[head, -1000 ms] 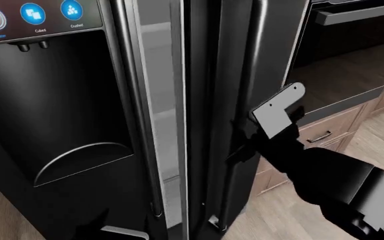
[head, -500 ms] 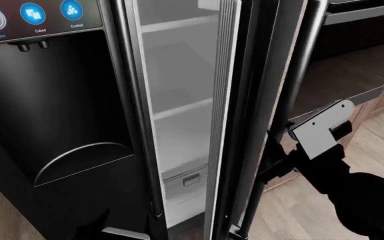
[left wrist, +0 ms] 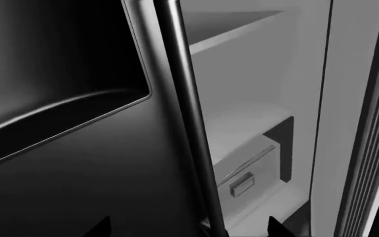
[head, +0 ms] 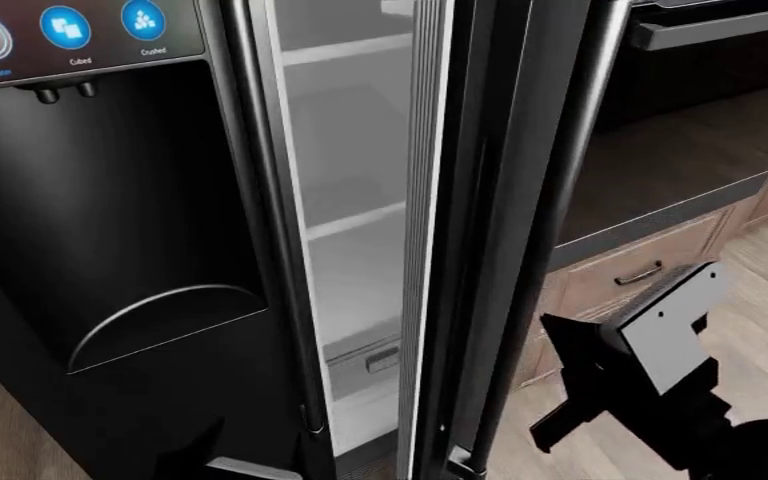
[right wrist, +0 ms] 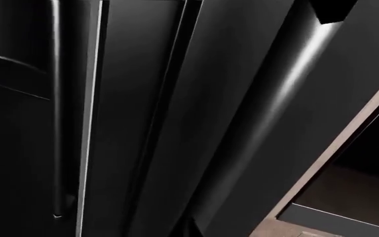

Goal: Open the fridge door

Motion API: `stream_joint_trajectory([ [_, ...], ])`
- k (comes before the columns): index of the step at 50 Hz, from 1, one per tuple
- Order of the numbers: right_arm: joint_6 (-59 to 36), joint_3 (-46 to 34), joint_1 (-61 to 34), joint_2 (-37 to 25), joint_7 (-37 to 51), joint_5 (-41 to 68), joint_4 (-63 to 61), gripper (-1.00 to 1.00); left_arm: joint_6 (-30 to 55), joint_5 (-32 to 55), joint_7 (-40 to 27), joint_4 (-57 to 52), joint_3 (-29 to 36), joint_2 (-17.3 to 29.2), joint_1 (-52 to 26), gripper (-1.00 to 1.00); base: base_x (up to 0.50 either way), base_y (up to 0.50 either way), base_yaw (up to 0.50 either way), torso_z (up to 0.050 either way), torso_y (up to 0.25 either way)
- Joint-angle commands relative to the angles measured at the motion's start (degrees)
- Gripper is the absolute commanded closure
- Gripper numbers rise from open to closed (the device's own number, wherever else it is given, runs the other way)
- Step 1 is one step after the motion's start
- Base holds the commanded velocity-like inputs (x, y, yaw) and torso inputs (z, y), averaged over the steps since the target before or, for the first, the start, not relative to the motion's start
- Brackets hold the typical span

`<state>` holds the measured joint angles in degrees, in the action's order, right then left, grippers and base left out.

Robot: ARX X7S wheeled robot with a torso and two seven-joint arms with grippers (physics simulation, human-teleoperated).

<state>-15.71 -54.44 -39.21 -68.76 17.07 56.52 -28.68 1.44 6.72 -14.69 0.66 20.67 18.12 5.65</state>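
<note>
fridge door (head: 491, 200): ajar, white shelves showing | right hand (head: 564, 385): beside bar handle (head: 564, 200), grip state cannot tell | left: wider swing

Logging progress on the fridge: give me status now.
Right pincer off the handle, state unclear. Left pincer low by the dispenser door. Fridge door ajar, shelves showing. Nothing blocking.

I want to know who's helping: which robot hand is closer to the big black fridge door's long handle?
The right one. The right gripper sits just beside the fridge door's handle, low down and apart from it. The left gripper is by the dispenser door's handle instead.
</note>
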Motion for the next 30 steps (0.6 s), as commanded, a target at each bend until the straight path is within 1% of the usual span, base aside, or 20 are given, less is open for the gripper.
stream_joint_trajectory([
  [1,5.00,-0.22,3.78,-4.17,-0.28,2.02,-1.82,1.00,0.07,-0.09,-0.09,-0.17,0.43,0.17,0.08,-1.00,0.00,0.00,0.00,0.000,0.000],
  [5,5.25,-0.08,3.91,-4.57,0.05,2.07,-2.18,1.00,-0.22,-0.12,-0.10,0.22,0.53,0.17,-0.03,-1.00,0.00,0.00,0.00,0.000,0.000],
  [6,5.26,-0.04,3.97,-4.72,0.37,2.12,-2.38,-1.00,-0.19,-0.13,-0.12,0.18,0.56,0.20,-0.01,-1.00,0.00,0.00,0.00,0.000,0.000],
  [13,8.20,-0.85,7.36,-7.17,5.00,0.76,-5.10,-1.00,-0.30,-0.16,-0.24,0.39,0.68,0.27,-0.08,-1.00,0.00,0.00,0.00,0.000,0.000],
  [19,12.52,-3.41,12.86,-8.68,11.12,-4.04,-9.27,-1.00,-0.08,-0.24,-0.39,-0.18,0.88,0.49,0.25,-1.00,0.00,0.00,0.00,0.000,0.000],
  [30,15.19,-9.31,21.56,-4.43,19.21,-15.01,-12.46,-1.00,-0.47,-0.31,-0.50,-0.13,1.19,0.63,0.41,-1.00,0.00,0.00,0.00,0.000,0.000],
])
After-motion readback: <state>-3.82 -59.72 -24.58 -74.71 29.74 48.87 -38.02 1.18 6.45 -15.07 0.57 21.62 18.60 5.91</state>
